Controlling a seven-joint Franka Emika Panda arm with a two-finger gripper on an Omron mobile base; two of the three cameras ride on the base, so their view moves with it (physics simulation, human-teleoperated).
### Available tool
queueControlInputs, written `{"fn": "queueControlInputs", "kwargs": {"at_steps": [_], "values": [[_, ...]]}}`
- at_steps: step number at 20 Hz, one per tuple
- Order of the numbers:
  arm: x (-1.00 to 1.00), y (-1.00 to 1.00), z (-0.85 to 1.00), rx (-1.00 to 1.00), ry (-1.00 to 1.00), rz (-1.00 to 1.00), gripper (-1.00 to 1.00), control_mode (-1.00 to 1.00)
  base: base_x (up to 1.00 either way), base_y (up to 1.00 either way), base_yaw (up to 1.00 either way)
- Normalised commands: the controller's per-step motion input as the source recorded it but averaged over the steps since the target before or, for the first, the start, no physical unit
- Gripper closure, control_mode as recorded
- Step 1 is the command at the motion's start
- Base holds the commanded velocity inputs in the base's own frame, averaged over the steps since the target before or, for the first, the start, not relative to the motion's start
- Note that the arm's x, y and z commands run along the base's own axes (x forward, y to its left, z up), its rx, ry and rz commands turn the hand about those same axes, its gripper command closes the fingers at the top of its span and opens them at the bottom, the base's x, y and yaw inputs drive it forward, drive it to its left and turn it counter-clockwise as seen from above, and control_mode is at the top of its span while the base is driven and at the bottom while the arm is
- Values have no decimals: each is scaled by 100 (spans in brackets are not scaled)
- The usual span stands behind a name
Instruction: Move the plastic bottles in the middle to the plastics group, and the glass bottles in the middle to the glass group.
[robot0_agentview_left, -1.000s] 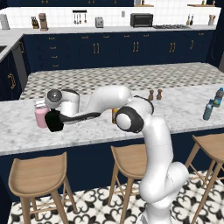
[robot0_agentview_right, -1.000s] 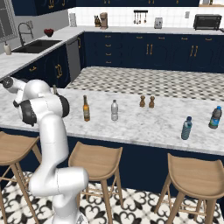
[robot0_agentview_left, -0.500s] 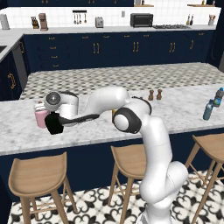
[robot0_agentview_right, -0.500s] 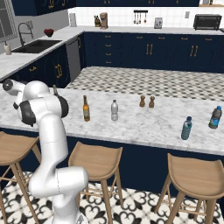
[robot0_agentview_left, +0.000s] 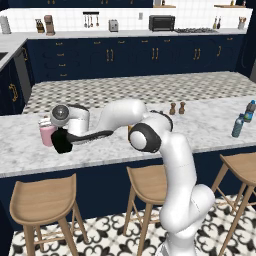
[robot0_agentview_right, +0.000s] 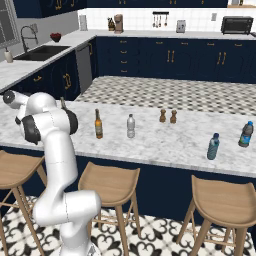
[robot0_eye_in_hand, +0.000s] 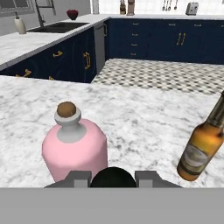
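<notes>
Hand view: tool (robot0_eye_in_hand: 113, 177) grips round black bottle (robot0_eye_in_hand: 113, 176); squat pink bottle (robot0_eye_in_hand: 75, 146), slim brown beer bottle (robot0_eye_in_hand: 204, 146) on marble.

Glossy marble counter (robot0_eye_in_hand: 144, 118), cork-stoppered pink bottle (robot0_eye_in_hand: 75, 148)

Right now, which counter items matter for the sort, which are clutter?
Job: squat black bottle in gripper; squat pink bottle; brown beer bottle beside it; second brown beer bottle mid-counter; pale clear plastic bottle; two blue-capped bottles, one teal, one dark grey.
Clutter: two brown wooden shakers.
</notes>
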Motion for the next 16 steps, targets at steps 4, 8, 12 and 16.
{"fn": "queueControlInputs", "kwargs": {"at_steps": [4, 8, 12, 16], "values": [[0, 0, 0, 0, 0, 0, -100, -100, 0, 0, 0], [0, 0, 0, 0, 0, 0, -100, -100, 0, 0, 0], [0, 0, 0, 0, 0, 0, -100, -100, 0, 0, 0], [0, 0, 0, 0, 0, 0, -100, -100, 0, 0, 0]]}}
